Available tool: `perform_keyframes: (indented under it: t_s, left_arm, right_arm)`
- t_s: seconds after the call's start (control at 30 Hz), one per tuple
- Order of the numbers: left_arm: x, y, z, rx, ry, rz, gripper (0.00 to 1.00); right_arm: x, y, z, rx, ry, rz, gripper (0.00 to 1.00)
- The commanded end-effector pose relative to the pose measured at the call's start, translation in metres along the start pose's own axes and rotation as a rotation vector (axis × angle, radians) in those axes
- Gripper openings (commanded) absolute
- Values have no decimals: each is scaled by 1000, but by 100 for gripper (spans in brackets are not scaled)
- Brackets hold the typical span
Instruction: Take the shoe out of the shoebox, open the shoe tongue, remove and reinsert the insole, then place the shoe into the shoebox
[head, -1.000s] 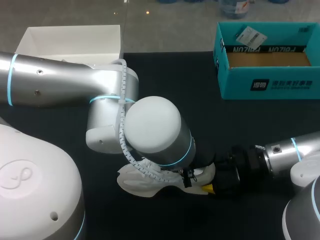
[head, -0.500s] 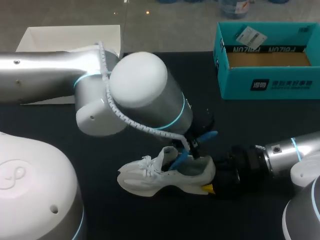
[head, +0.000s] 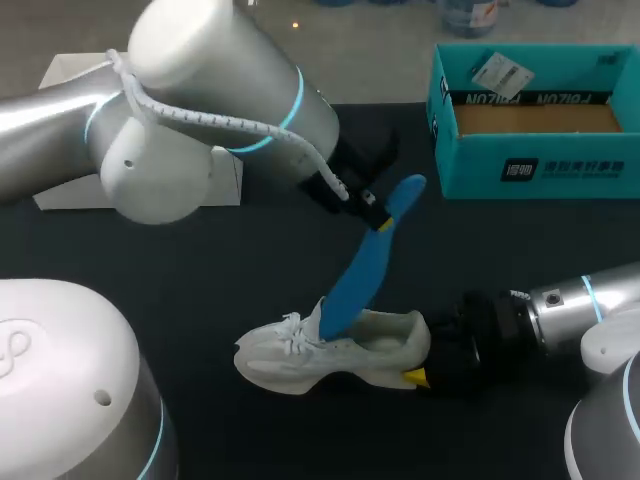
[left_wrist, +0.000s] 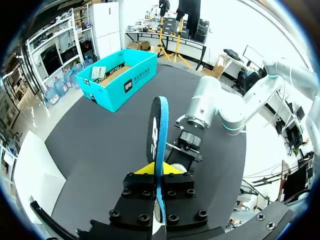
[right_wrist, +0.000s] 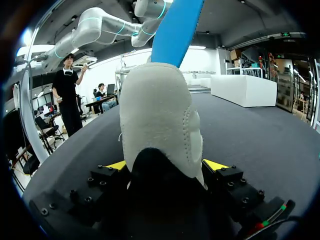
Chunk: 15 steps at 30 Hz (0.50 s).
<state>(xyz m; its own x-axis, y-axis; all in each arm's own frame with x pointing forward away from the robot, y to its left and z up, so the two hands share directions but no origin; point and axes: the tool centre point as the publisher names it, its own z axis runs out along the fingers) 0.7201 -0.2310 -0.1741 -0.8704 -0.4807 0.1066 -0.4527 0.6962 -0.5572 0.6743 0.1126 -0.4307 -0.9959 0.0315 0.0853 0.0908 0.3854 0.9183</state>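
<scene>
The left gripper (head: 372, 203) has lifted away, clamped on the blue insole (head: 355, 270), whose tip remains inside the shoe (head: 300, 355) near the middle of the worktop (head: 520, 250); pulling along the insole's line while the right gripper (head: 425, 372) clamps the heel should free it cleanly.

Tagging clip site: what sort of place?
Probably a robot lab bench: black table, left claw holding a blue insole part-way out of a white shoe the right claw grips, teal shoebox nearby.

The white shoe (head: 385, 350) looks like soft matt cloth; the blue insole (head: 362, 265) smooth, the teal shoebox (head: 480, 172) matt cardboard, the table (head: 200, 270) matt black.
</scene>
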Motion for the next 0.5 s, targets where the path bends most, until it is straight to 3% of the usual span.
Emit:
perform_keyframes:
  t_s: [0.03,0.33,0.5]
  left_arm:
    - [-31,7,-52,76,204,-41,0]
    - [-51,-11,-102,214,244,-26,0]
    - [-51,-11,-102,214,244,-26,0]
  right_arm:
    - [2,-2,2,4,-1,1,0]
    - [2,-2,2,4,-1,1,0]
    - [2,-2,2,4,-1,1,0]
